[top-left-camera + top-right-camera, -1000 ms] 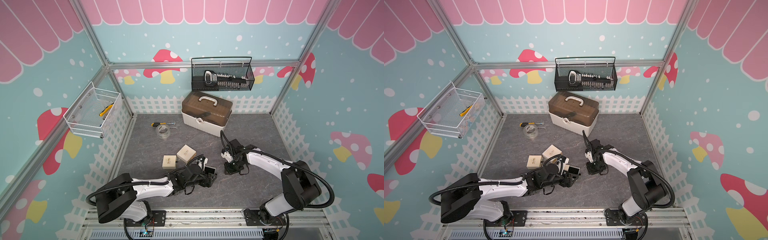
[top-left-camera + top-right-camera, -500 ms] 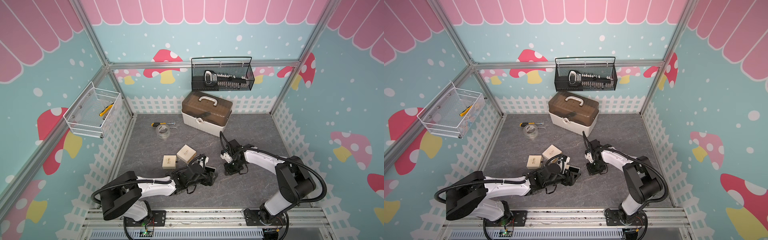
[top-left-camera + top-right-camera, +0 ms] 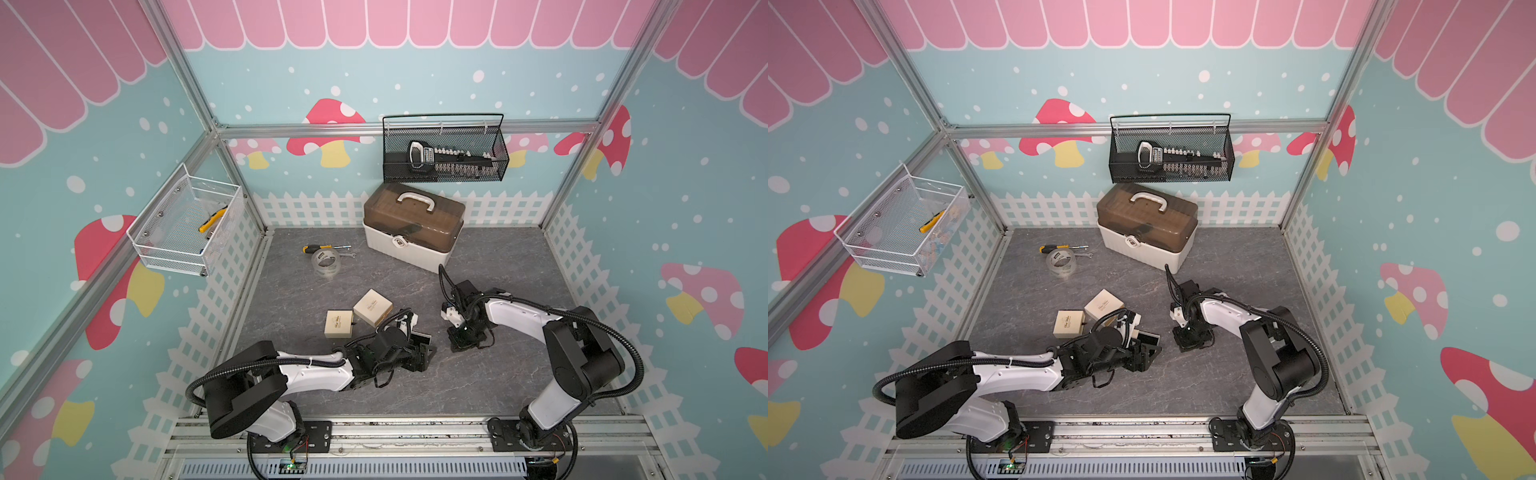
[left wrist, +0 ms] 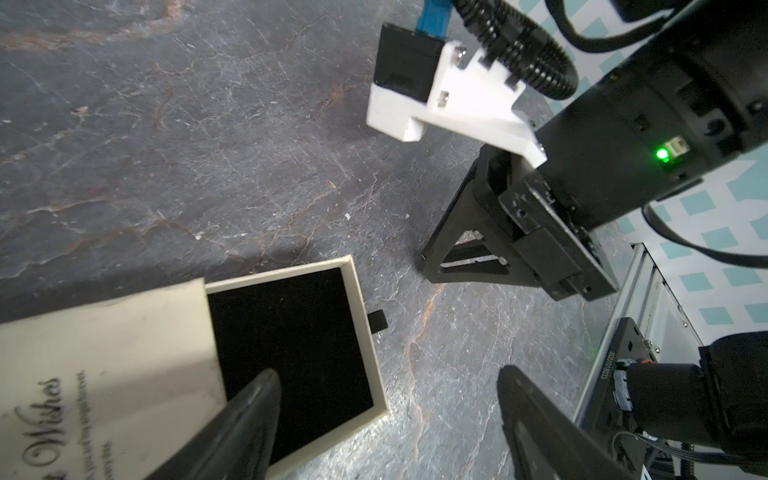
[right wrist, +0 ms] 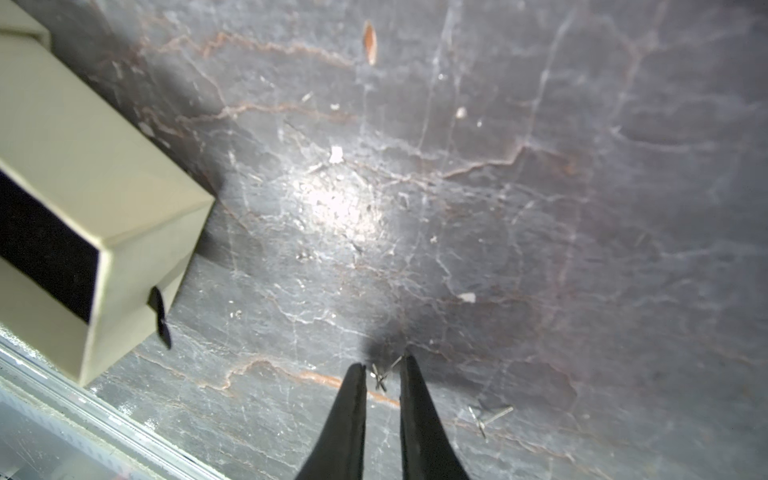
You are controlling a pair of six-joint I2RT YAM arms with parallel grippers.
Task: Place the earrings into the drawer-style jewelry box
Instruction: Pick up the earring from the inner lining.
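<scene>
Your right gripper (image 5: pixel 382 362) stands tips-down on the table (image 5: pixel 540 208). Its jaws are nearly together with one earring (image 5: pixel 379 377) in the narrow gap, but you cannot tell whether the pads bite it. The second earring (image 5: pixel 489 415) lies loose just beside it, outside the jaws.

I judge you are on the pick of the first stud. Next comes a firm pinch, a straight lift and a short carry. In a top view, the jewelry box's open drawer (image 3: pixel 423 336) lies near the right gripper at nine o'clock.

Your left gripper (image 4: pixel 386 374) is spread wide and holds nothing. One finger (image 4: pixel 249 415) shows across the drawer's black lining, crowding the drop.

There is open floor toward three o'clock. The front rail (image 3: pixel 395 424) lies at six. One closed cream box (image 3: pixel 372 306) and its twin (image 3: pixel 338 324) sit around ten.
</scene>
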